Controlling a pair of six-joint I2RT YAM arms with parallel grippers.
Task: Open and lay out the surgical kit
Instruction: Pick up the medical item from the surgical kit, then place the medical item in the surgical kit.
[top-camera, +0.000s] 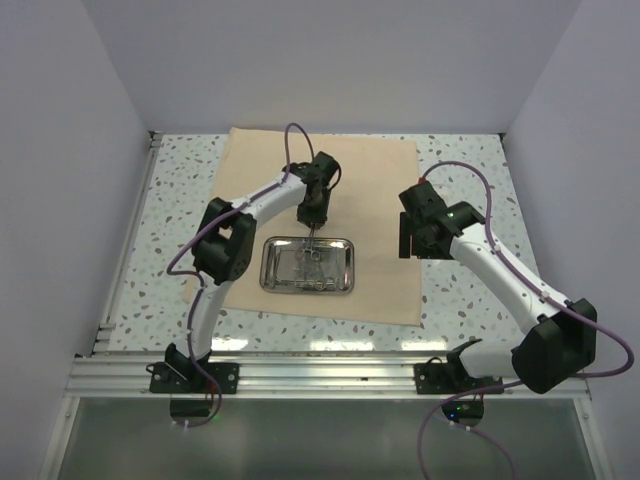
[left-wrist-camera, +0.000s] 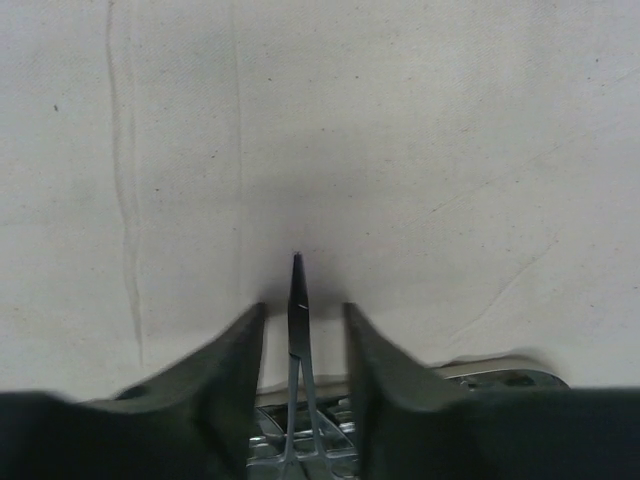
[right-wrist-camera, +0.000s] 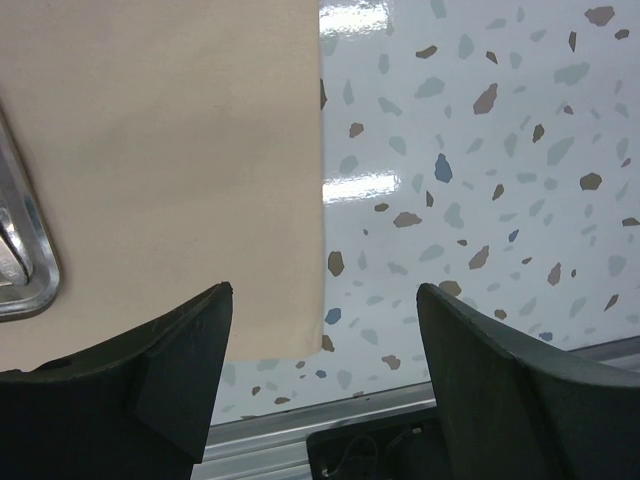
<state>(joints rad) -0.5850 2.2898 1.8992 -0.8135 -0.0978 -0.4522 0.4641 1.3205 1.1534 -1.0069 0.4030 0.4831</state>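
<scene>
Tan cloth wrap (top-camera: 370, 180) spread flat on speckled table (top-camera: 172, 205).

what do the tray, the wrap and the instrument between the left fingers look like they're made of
Tray: polished metal, likely steel; the rim is mirror-bright with reflections.
Wrap: tan cloth, matte; it shows soft creases and lies flat.
Instrument: thin bright metal, probably steel too; its tip looks dark.

A tan cloth wrap (top-camera: 370, 170) lies flat on the speckled table (top-camera: 470, 160), from the far edge nearly to the near edge, about midway between left and right edges. On its near half rests a rectangular steel tray (top-camera: 268, 268), with small thin metal instruments (top-camera: 308, 268) inside. The left pincer (top-camera: 314, 222), clasping one slim pointed metal instrument (left-wrist-camera: 297, 300), hangs over the tray's far rim. The right pincer (right-wrist-camera: 325, 290), spread, hangs over the wrap's right edge.
</scene>
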